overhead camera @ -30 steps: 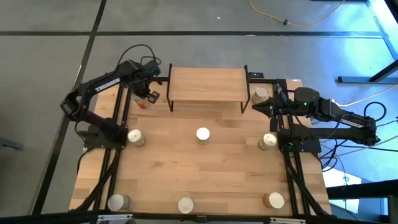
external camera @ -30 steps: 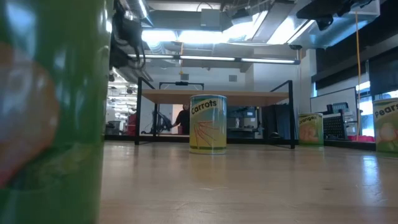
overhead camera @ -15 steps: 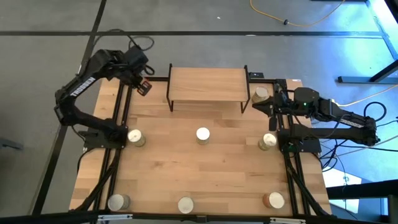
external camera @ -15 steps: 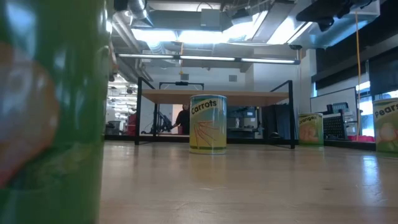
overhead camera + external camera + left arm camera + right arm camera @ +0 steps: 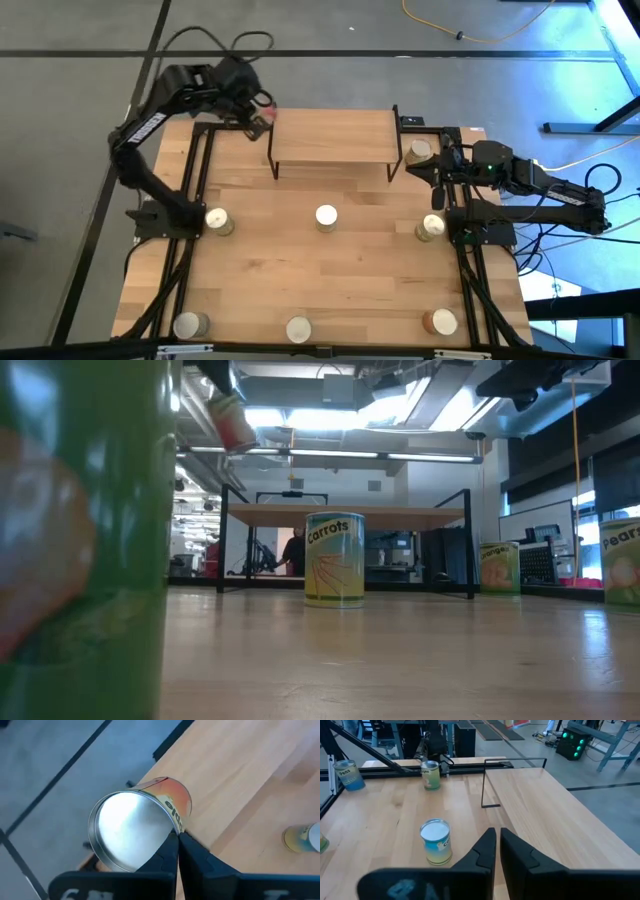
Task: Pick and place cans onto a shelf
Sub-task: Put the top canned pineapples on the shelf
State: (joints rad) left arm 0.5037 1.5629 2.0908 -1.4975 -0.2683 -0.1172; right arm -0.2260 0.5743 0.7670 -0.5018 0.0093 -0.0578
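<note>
An orange-red can [image 5: 142, 822] hangs tilted in the air, its silvery end facing the left wrist camera. My left gripper [image 5: 262, 115] is shut on it, high beside the far left corner of the shelf [image 5: 333, 137]. In the low view the can [image 5: 232, 422] shows well above the shelf board [image 5: 345, 512]. My right gripper [image 5: 497, 840] waits shut and holding nothing at the table's right edge, beside a can [image 5: 419, 150] that stands on its base. My left gripper pinches the can's rim [image 5: 172, 827] at its silvery end between its two fingers. The fingers come from above, slanting down. The can is lifted clear of table and shelf and hangs tilted below the fingers.
Several more cans stand upright on the table: three across the middle [image 5: 219, 221] [image 5: 326, 216] [image 5: 431, 227] and three along the near edge [image 5: 190, 325] [image 5: 299, 328] [image 5: 440, 322]. The shelf's top board is bare.
My left gripper has risen from the table left of the shelf with the orange-red can, going toward the far edge and then right toward the shelf's far left corner. It has rolled on the way, and the can, lifted clear, now hangs tilted.
</note>
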